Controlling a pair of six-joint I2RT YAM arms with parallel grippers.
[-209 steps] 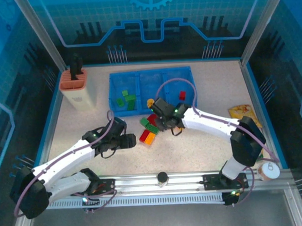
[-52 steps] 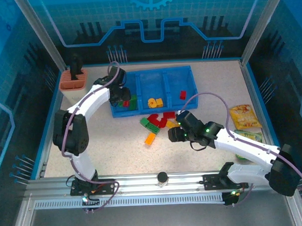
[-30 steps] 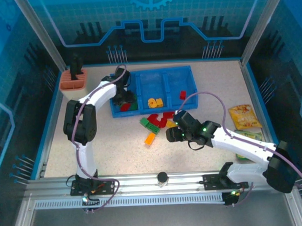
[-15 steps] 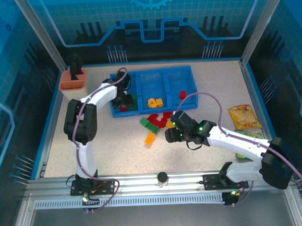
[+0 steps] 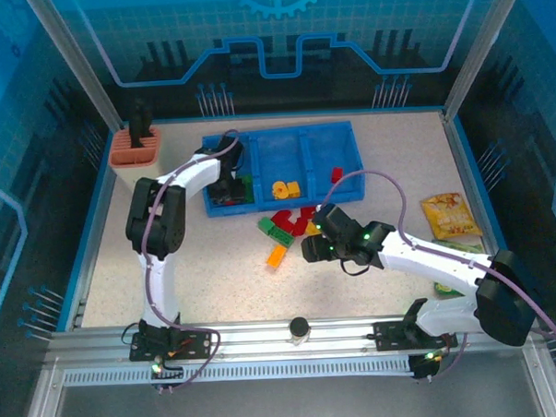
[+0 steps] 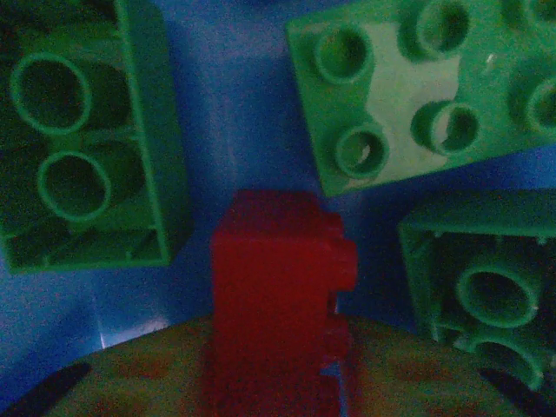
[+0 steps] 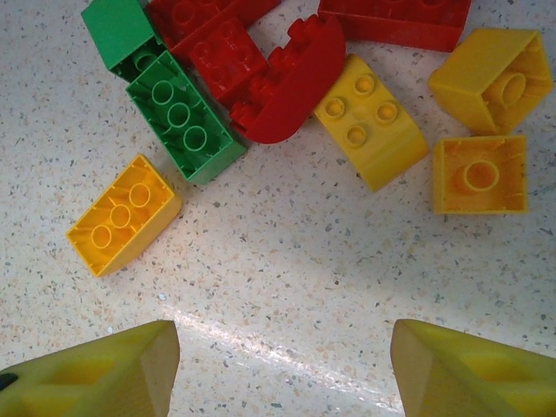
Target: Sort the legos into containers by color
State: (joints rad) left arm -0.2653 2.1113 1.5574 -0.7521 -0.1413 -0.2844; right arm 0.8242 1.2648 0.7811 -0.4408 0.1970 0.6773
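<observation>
- Here, the left gripper (image 5: 229, 185) pinches a red brick (image 6: 276, 287) inside the blue tray's (image 5: 284, 134) left compartment, with green bricks (image 6: 408, 82) crowding close around it.
- The right gripper (image 7: 282, 365), fingers spread, hovers over bare tabletop (image 7: 287, 261) just before the tray; red, green and yellow legos (image 5: 292, 222) lie loose between.

Tool holder (image 5: 138, 154), yellow snack packet (image 5: 447, 215)

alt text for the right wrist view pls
Loose legos in red, green and yellow lie scattered on a speckled table, seen from above. The open right hand hovers short of them, its two yellow fingertips at the bottom corners, holding nothing.
</observation>
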